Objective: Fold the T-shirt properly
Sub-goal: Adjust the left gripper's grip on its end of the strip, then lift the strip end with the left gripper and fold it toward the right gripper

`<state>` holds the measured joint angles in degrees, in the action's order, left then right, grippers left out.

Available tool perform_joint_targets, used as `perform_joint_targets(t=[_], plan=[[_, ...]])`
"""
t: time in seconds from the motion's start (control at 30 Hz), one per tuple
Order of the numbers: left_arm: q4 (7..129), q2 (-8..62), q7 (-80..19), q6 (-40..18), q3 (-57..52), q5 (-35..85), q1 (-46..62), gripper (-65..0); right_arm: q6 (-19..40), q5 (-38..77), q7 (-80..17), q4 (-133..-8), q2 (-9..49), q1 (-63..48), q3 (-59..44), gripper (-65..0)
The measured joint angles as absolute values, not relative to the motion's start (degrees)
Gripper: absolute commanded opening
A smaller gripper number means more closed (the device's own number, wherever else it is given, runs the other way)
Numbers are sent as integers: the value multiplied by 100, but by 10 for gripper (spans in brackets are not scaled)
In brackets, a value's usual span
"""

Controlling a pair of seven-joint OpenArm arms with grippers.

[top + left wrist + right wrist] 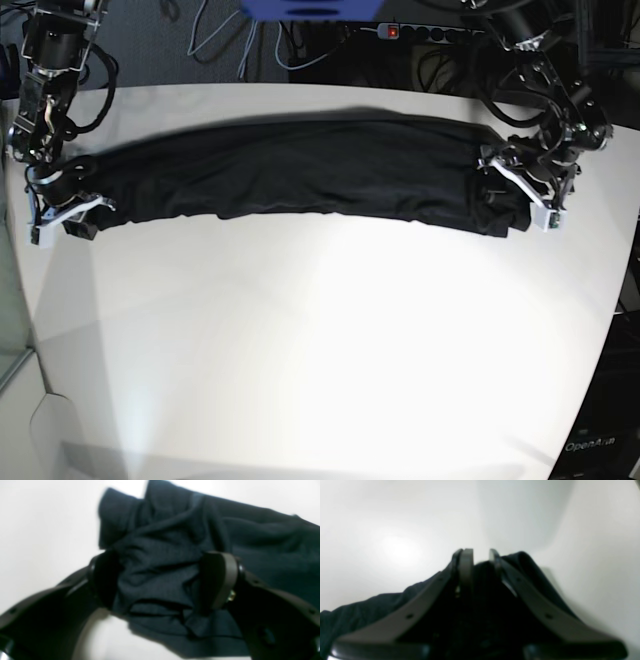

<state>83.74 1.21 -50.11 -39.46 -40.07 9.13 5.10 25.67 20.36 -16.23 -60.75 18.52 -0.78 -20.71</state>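
Fabric fills the narrow gap of the right gripper (pixel 62 213) at the table's (pixel 320 350) left edge, fingers clamped on one end of the T-shirt (pixel 300 175). It stretches as a long dark band across the far half. At its other end the left gripper (pixel 522 192) pinches bunched cloth; its fingers (pixel 220 580) look blurred.
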Motion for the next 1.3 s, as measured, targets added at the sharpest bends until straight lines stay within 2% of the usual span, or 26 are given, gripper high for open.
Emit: perform_joint_targets(t=[0.13,0.23,0.57,0.73,1.1,1.3], plan=[[8379,-3,-5024,-3972,-3972,958,510,-158,2567,2040,-1616,-6075,1841,-80,-2071,-558],[8379,-19,-5017,-3992,-3957,1037,543,-202,2567,2043,-1619,-6075,1841,-82,-2071,-558],[8372,-145,-4965,-4053,-3940,1208,683,-448,2569,2060,-1621,-6075,1839,-82,-2071,-558],[8173,-110,-4873,-4075,-3951,1341,670,-650,2567,2056,-1623,-6075,1839,-82,-2071,-558],[8147,-161,-4967,-4080,-3970,1352,582,-650,2567,2058,-1621,-6075,1828,-84,-2071,-558],[8576,-222,-5505,-4049,-3903,1168,574,-650,2567,2062,-1610,-6075,1828,-97,-2071,-558]])
